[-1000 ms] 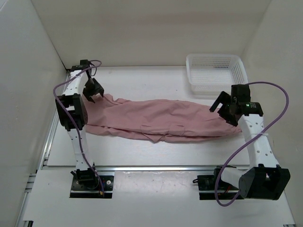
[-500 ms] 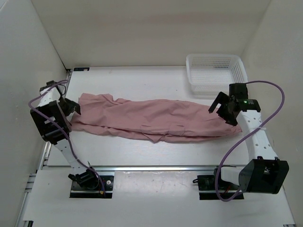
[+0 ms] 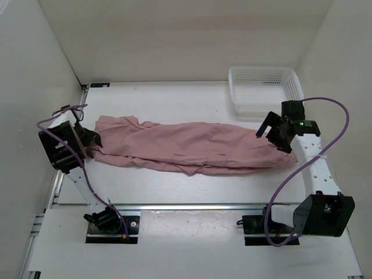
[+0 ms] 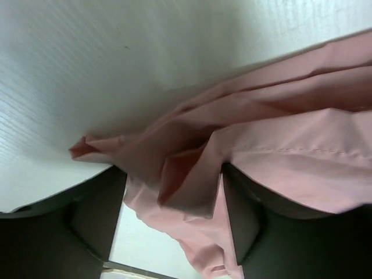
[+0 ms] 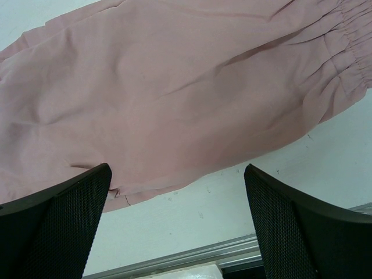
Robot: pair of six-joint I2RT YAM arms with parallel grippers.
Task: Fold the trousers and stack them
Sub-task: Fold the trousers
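The dusty-pink trousers [image 3: 186, 145] lie stretched left to right across the white table. My left gripper [image 3: 93, 139] is low at their left end. In the left wrist view its jaws stand apart, with a bunched fold of the trousers [image 4: 192, 168] lying between the fingers [image 4: 93, 215]. My right gripper [image 3: 268, 132] hovers open and empty above the right end. The right wrist view shows the trousers [image 5: 174, 87] with the gathered waist [image 5: 349, 40] at the upper right, and bare table between the gripper [image 5: 177, 203] fingertips.
A white mesh basket [image 3: 264, 87] stands at the back right, just beyond the right arm. White walls enclose the table on the left, right and back. A metal rail [image 3: 186, 206] runs along the near edge.
My left arm swung from the trousers' far-left corner down to their near-left end and dropped low, uncovering that corner. The right gripper barely moved.
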